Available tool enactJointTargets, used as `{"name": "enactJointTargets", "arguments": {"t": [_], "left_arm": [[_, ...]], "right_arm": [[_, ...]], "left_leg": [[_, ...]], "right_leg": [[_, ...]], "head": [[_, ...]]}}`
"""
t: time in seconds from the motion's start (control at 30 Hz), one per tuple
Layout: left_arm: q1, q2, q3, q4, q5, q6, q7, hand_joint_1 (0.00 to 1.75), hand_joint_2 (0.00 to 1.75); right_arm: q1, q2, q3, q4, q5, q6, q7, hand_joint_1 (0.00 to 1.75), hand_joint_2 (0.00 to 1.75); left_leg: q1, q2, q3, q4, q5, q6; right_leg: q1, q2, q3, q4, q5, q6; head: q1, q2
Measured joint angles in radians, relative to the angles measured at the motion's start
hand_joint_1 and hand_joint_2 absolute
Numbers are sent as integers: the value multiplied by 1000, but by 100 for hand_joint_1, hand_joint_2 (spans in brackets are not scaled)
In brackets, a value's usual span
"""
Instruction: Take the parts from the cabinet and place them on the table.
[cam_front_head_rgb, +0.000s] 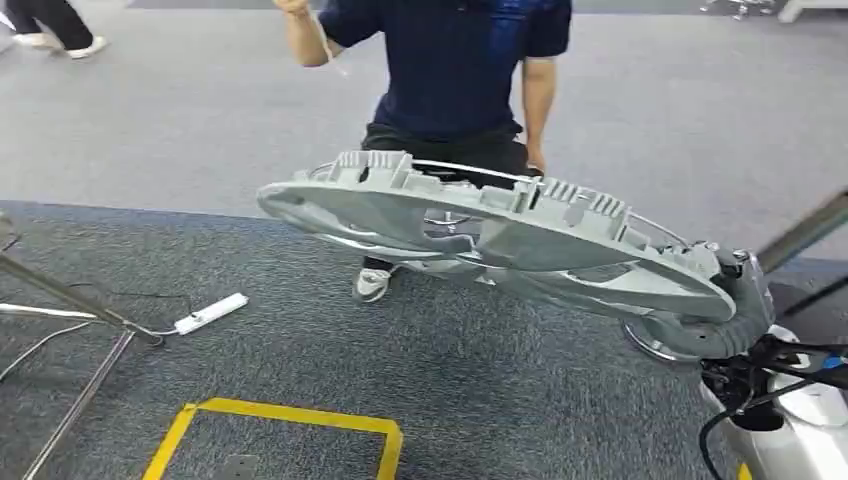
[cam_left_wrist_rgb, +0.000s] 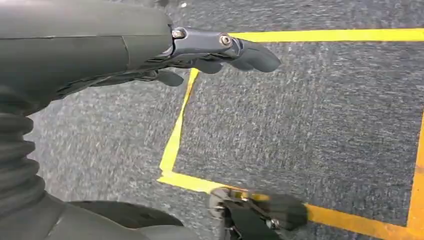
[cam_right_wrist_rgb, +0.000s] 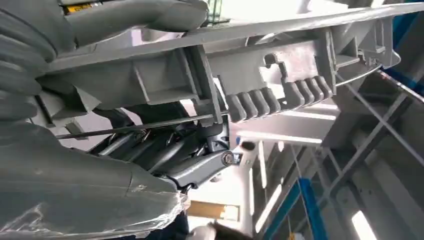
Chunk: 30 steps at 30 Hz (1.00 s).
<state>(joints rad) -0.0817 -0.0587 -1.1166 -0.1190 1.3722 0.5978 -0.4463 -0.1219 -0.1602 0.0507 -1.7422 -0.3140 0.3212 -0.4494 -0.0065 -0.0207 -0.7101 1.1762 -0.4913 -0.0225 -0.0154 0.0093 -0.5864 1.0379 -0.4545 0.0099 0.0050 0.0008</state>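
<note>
A large grey cast part (cam_front_head_rgb: 480, 230), flat and oval with ribbed fins and thin wire clips, hangs in the air across the middle of the head view. My right hand (cam_front_head_rgb: 715, 305) grips its right end, well above the carpet. In the right wrist view the same part (cam_right_wrist_rgb: 270, 75) runs across the picture with my thumb over its flat face and my right hand (cam_right_wrist_rgb: 165, 125) clamped around its edge. My left hand (cam_left_wrist_rgb: 200, 55) hangs low over the carpet with its fingers apart and nothing in them.
A person in a dark shirt (cam_front_head_rgb: 450, 70) sits just behind the part. Yellow tape (cam_front_head_rgb: 290, 415) marks a square on the grey carpet. A white power strip (cam_front_head_rgb: 210, 313) with its cable and the metal legs of a table are at the left.
</note>
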Motion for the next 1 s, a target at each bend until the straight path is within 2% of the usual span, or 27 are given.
{"name": "enactJointTargets", "arguments": {"t": [0.03, 0.07, 0.1, 0.13, 0.17, 0.2, 0.23, 0.27, 0.37, 0.4, 0.43, 0.47, 0.5, 0.53, 0.57, 0.6, 0.63, 0.67, 0.7, 0.73, 0.77, 0.8, 0.87, 0.9, 0.93, 0.97, 1.0], "left_arm": [[-1, 0, 0, 0, 0, 0, 0, 0, 175], [-1, 0, 0, 0, 0, -1, -1, 0, 175], [0, 0, 0, 0, 0, -1, -1, 0, 175], [1, 0, 0, 0, 0, -3, -2, 0, 175], [1, 0, 0, 0, 0, -4, -3, 0, 175], [0, 1, 0, 0, 0, -4, -3, 0, 175], [-1, 1, -1, 0, -1, -5, -3, 0, 175], [-5, 2, -3, 0, -1, -6, -3, 0, 175], [-1, 5, -8, 0, -2, -6, 0, 0, 175], [0, 4, -9, 0, -2, -6, 0, 0, 175], [1, 5, -11, 0, -2, -6, 0, 0, 175], [-1, 6, -13, 0, -2, -6, 0, 0, 175], [-4, 5, -15, 0, -2, -6, 0, 0, 175], [-4, 4, -16, 0, -2, -6, 0, 0, 175], [-4, 3, -17, 0, -2, -6, 0, 0, 175], [-3, 3, -17, 0, -2, -6, 0, 0, 175], [-1, 4, -17, 0, -2, -6, 0, 0, 175], [-1, 4, -17, 0, -2, -6, 0, 0, 175], [-2, 3, -18, 0, -2, -7, 0, 0, 175], [-2, 4, -18, 0, -2, -6, 0, 0, 175], [-4, 6, -18, 0, 0, -5, 0, 0, 175], [-4, 6, -18, 0, 0, -4, 0, 0, 175], [3, 6, -18, 0, 1, -3, 0, 0, 175], [7, 8, -18, 0, 1, -3, 1, 0, 175], [9, 9, -18, 0, 3, -2, 1, 0, 175], [8, 7, -18, 0, 3, -2, 1, 0, 175], [5, 7, -19, 0, 1, -2, 1, 0, 175]], "right_arm": [[0, 0, 0, 2, 0, -3, 0, 175, 175], [0, 0, 2, 5, 0, -4, 0, 175, 175], [0, 0, 3, 8, -1, -5, 0, 175, 175], [-1, 0, 5, 10, -1, -5, 1, 175, 175], [-2, 0, 5, 11, -2, -5, 2, 175, 175], [-4, 0, 6, 11, -3, -6, 3, 175, 175], [-6, 0, 8, 11, -5, -6, 3, 175, 175], [-7, 0, 9, 11, -9, -7, 3, 175, 175], [-8, 0, 13, 16, -13, -9, 3, 175, 175], [-9, 0, 13, 14, -13, -9, 3, 175, 175], [-12, 0, 13, 16, -13, -9, 4, 175, 175], [-12, 0, 13, 16, -14, -8, 3, 175, 175], [-11, 0, 12, 17, -16, -9, 2, 175, 175], [-11, 0, 12, 19, -17, -9, 2, 175, 175], [-10, 0, 12, 21, -16, -9, 3, 175, 175], [-8, 0, 12, 23, -15, -9, 3, 175, 175], [-8, 0, 12, 25, -15, -9, 3, 175, 175], [-9, 0, 12, 25, -15, -9, 3, 175, 175], [-9, 0, 12, 25, -15, -9, 3, 175, 175], [-9, 0, 12, 25, -16, -9, 3, 175, 175], [-9, 0, 13, 26, -16, -9, 3, 175, 175], [-7, 0, 11, 26, -18, -10, 2, 175, 175], [-5, 0, 11, 26, -18, -9, 2, 175, 175], [-6, 0, 11, 26, -19, -9, 2, 175, 175], [-8, 0, 11, 26, -19, -8, 1, 175, 175], [-8, 0, 10, 26, -19, -8, 1, 175, 175], [-7, 0, 9, 26, -19, -8, 1, 175, 175]], "left_leg": [[1, 8, -42, 87, -33, -1], [2, 9, -68, 137, -44, -1], [2, 9, -67, 135, -30, 0], [1, 10, -46, 90, 4, 4], [-1, 14, -5, 12, 47, 8], [-4, 30, 43, -76, 85, 13], [-12, 78, 85, -149, 101, 22], [-22, 91, 95, -179, 88, 24], [-24, 59, 86, -178, 91, 34], [-17, 46, 98, -190, 98, 41], [-11, 37, 102, -194, 99, 46], [-8, 28, 103, -194, 99, 50], [-6, 16, 103, -194, 99, 52], [-6, 4, 102, -193, 99, 53], [-6, -8, 102, -193, 99, 52], [-4, -22, 103, -193, 99, 52], [-2, -36, 103, -191, 100, 51], [1, -50, 103, -189, 100, 48], [5, -63, 103, -184, 97, 41], [8, -75, 102, -178, 94, 35], [4, -87, 94, -170, 92, 25], [5, -97, 87, -171, 99, 21], [11, -115, 82, -178, 107, 10], [11, -126, 78, -178, 107, 8], [9, -95, 77, -170, 99, 6], [3, -34, 55, -125, 67, 1], [3, -5, 20, -50, 26, -2]], "right_leg": [[3, -16, 0, 0, -2, -3], [4, -30, 0, 0, -3, -4], [6, -43, 1, 0, -3, -5], [7, -56, 1, 0, -4, -5], [9, -68, 3, 0, -5, -5], [9, -78, 5, 0, -6, -3], [10, -87, 7, 0, -8, -1], [18, -95, 3, 5, -13, 6], [15, -126, 12, -4, -12, 16], [16, -133, 13, -3, -19, 24], [12, -84, 5, 20, -34, 30], [10, -43, -18, 75, -65, 32], [9, -21, -59, 159, -102, 35], [8, -13, -102, 240, -133, 39], [8, -12, -134, 298, -150, 41], [8, -11, -147, 309, -139, 42], [6, -11, -133, 269, -104, 43], [3, -8, -99, 195, -57, 45], [-3, 10, -52, 97, -7, 50], [-13, 48, -17, 22, 12, 57], [-15, 83, -2, -1, -9, 57], [-13, 72, 1, 4, -5, 46], [-6, 54, -3, 9, -4, 33], [-9, 41, -2, 6, 0, 26], [-10, 31, -1, 4, 1, 19], [-8, 18, 0, 4, 1, 10], [-5, 6, -1, 4, 0, 7]], "head": [[0, 0], [0, 0], [0, 0], [0, 0], [0, 0], [0, 0], [0, 0], [-2, 0], [1, 0], [-1, 0], [3, 0], [3, 0], [10, 0], [13, 0], [11, 0], [12, 0], [12, 0], [11, 0], [12, 0], [13, 0], [13, 0], [11, 0], [12, 0], [12, 0], [12, 0], [1, 0], [2, 0]]}}
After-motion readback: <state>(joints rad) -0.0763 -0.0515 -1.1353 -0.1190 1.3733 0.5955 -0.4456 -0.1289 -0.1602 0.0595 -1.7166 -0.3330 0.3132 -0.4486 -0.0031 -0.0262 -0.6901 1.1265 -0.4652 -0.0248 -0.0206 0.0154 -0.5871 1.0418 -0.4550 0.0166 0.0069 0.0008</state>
